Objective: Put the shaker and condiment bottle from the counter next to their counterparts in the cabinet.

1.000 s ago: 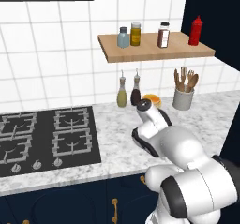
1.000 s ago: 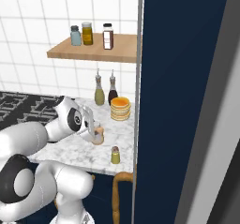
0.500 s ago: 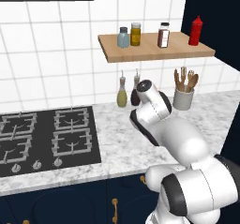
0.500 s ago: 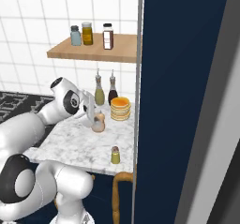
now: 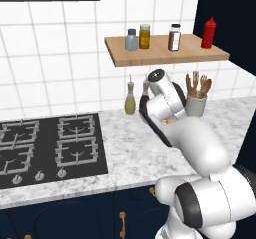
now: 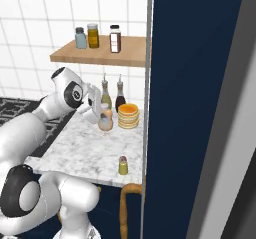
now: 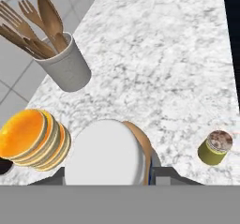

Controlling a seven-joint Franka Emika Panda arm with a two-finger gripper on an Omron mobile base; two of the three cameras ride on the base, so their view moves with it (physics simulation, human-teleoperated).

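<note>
My gripper [image 6: 99,114] is shut on the condiment bottle [image 6: 105,121], an orange-tan bottle held clear above the counter [image 6: 80,155]. In the hand view the bottle's whitish cap [image 7: 103,156] sits between the finger tips of the gripper [image 7: 110,172]. The shaker [image 6: 122,165] stands near the counter's front edge, also seen as a small yellow-green jar [image 7: 214,148] to the bottle's right. The cabinet shelf [image 5: 165,56] above carries a red squeeze bottle [image 5: 209,33], a pale blue jar [image 5: 131,40] and a yellow jar [image 5: 145,36].
A stack of pancakes stands just right of the held bottle, with two oil bottles [image 6: 105,95] behind. A utensil holder [image 5: 196,104] with wooden spoons is by the wall. A brown jar [image 5: 174,37] shares the shelf. The hob [image 5: 50,143] lies left; a tall navy panel [image 6: 200,108] bounds the right.
The arm has raised the condiment bottle steadily off the counter, toward the wall. The shaker has stayed in place.
</note>
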